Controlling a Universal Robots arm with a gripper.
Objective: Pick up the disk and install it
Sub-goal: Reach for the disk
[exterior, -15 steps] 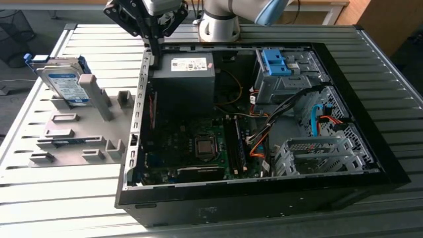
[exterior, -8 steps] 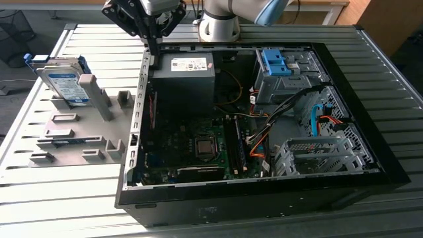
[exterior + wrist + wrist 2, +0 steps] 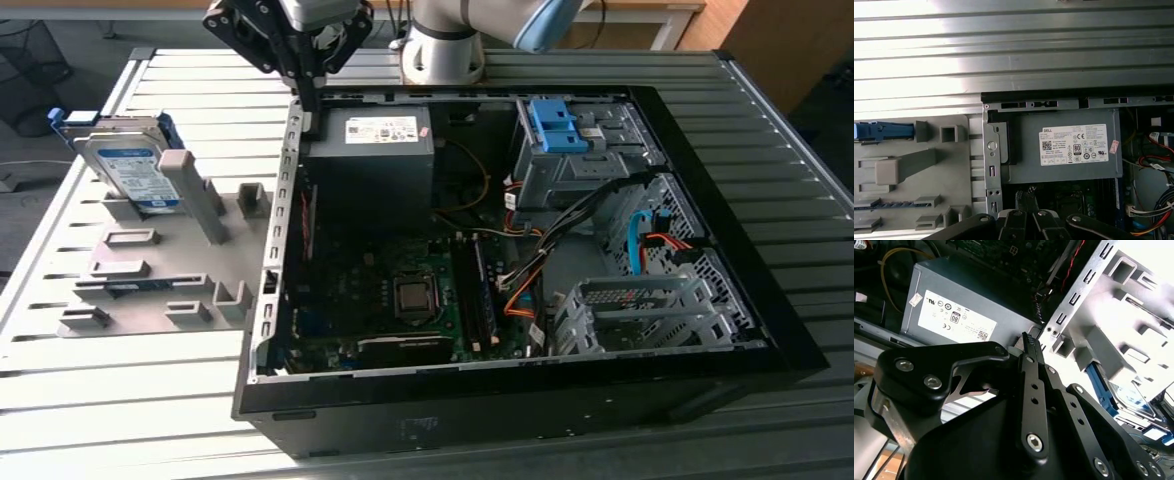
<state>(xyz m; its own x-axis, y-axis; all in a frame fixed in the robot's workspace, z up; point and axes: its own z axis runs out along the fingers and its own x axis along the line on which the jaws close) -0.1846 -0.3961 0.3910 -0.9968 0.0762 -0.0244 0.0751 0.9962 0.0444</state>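
The black two-fingered tool point(image 3: 308, 108) hangs clenched on nothing above the far wall of the open black computer case point(image 3: 794, 340), just beside the dark grey power-supply box point(image 3: 380, 160). The flat silver-grey disk point(image 3: 127, 165), with its white-and-blue label and blue rails, stands on edge in the pale grey plastic holder point(image 3: 147, 290) on the slatted metal table point(image 3: 120, 400), well apart toward the exterior view's left. A low sideways sweep could catch the fingertips on that wall, and closed jaws would strike the disk's top edge (it looks merely propped in its slot) and tip it over.
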